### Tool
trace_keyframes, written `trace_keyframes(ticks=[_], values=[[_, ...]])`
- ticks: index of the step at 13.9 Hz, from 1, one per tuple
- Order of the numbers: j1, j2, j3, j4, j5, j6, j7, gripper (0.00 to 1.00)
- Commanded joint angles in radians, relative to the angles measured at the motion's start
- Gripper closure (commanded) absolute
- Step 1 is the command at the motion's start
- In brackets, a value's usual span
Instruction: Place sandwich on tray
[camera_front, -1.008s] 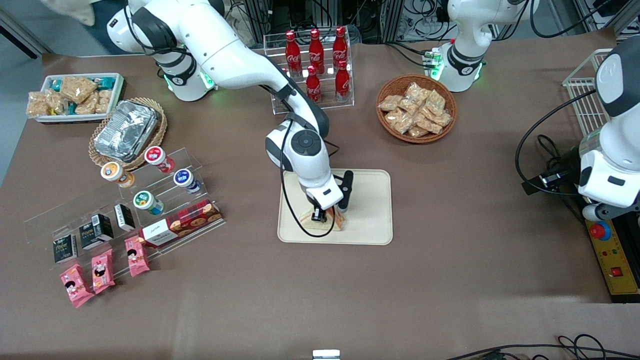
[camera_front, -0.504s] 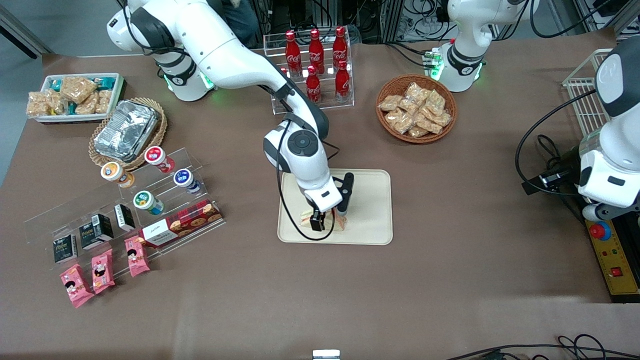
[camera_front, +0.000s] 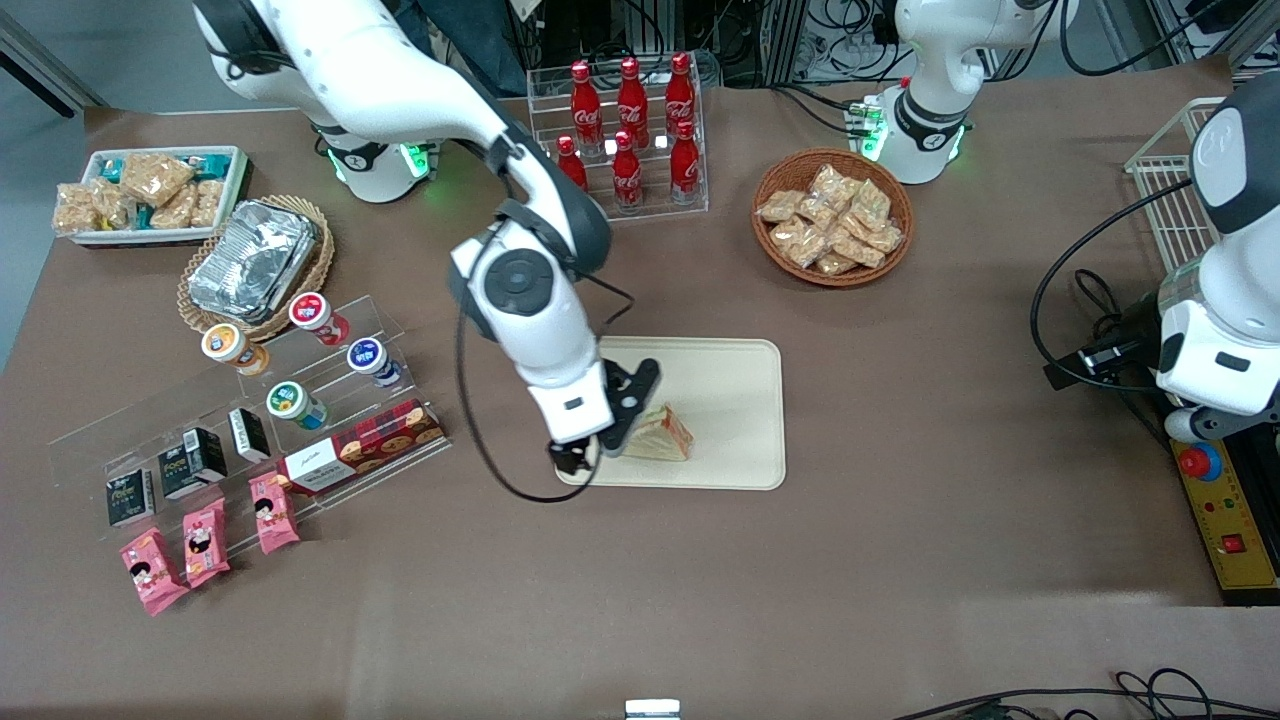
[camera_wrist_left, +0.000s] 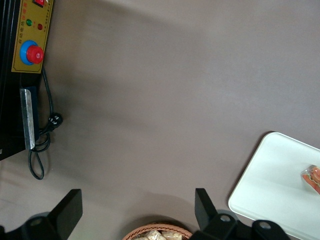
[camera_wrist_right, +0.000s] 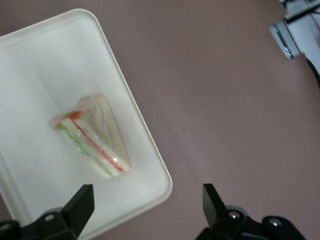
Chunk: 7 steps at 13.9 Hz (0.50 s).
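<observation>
Cream tray (camera_front: 740, 400) holds the sandwich (camera_front: 660, 437); beside it, raised and empty, the claw (camera_front: 592, 452) hangs spread.

This is a robot lab set up like a small snack shop. White robot arms are fixed to a big brown tabletop (camera_front: 900, 560), with cables and metal frames at its edge. A yellow box with a red stop button (camera_front: 1198, 463) sits toward the parked arm's end. Farther from the front camera than the tool (camera_front: 590, 450) stands a clear rack of red soda bottles (camera_front: 628, 130).
</observation>
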Motion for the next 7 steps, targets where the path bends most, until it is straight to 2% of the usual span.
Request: trace_keyframes(ticks=[1,4,7], values=[[-0.084,-0.117,0.013,-0.047,0.043,-0.135,0.042,0.03],[-0.173,-0.192,0.011,-0.046,0.049,-0.281,0.178,0.03],[-0.249,-0.255,0.008,-0.044,0.049,-0.39,0.194,0.02]])
